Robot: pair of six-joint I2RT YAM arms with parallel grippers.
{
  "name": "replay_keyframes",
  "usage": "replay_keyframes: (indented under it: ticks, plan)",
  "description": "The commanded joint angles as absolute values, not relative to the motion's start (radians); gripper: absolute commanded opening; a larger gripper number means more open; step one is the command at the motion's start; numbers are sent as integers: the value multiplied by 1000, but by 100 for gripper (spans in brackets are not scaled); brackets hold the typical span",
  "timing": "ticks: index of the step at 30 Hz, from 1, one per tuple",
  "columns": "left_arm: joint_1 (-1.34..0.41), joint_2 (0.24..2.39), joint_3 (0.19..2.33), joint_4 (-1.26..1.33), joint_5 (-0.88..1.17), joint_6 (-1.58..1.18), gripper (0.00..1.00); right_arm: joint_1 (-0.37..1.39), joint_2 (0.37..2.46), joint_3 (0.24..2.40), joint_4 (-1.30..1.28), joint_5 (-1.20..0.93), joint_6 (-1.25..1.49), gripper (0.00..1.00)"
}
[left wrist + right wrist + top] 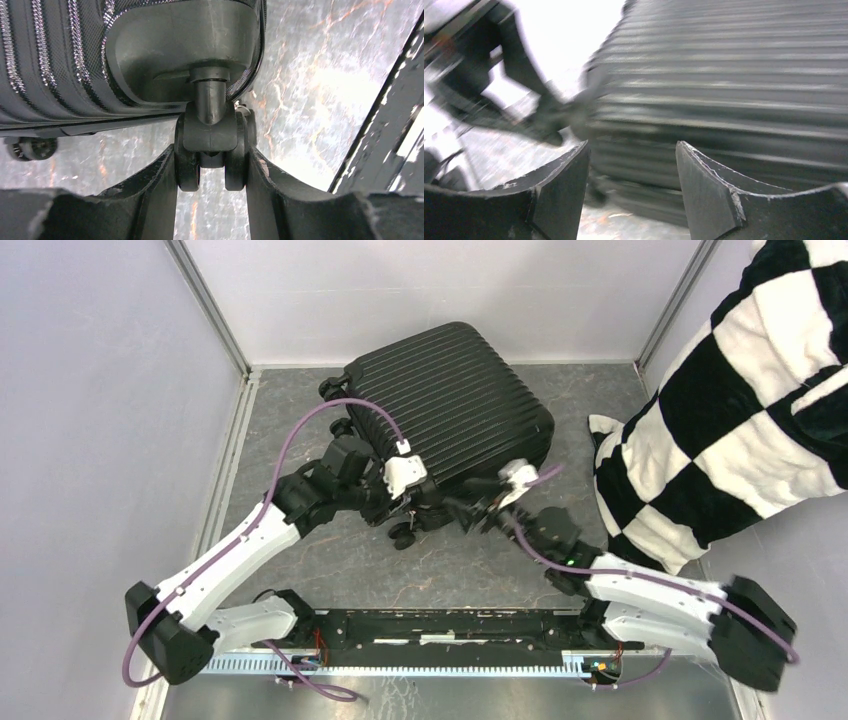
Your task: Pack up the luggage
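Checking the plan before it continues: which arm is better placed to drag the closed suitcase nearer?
Left. The left gripper is clamped on a caster wheel of the luggage, so it can probably pull straight away. The right gripper is open, facing the ribbed shell, gripping nothing.

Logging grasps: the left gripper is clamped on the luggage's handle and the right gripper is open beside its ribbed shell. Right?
No: the left wrist view shows the left gripper shut on a caster wheel, not the handle. The right gripper is open beside the luggage.
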State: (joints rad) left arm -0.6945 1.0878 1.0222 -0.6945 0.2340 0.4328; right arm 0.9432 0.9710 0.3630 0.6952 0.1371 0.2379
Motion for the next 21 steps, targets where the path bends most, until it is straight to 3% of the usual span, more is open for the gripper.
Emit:
replay_keyframes:
  ticks: [1,5,7,9,10,11,21]
  plan:
    - [-662,953,967,-758,143,604,2,762,832,451,422,189,187,71]
    - [-621,909,975,-817,170,598,2,616,900,608,331,239,172,84]
    - [-619,916,999,-847,198,555,12,539,985,679,312,236,181,86]
    - [-611,948,1037,-900,247,502,68,439,1065,735,315,222,210,90]
    - [-604,962,1057,-921,270,476,89,404,1103,759,324,226,224,91]
    - [-590,974,1077,-941,293,447,98,365,1138,779,330,230,232,91]
    - [-119,1211,1406,-1211,722,627,100,193,1369,868,310,160,291,87]
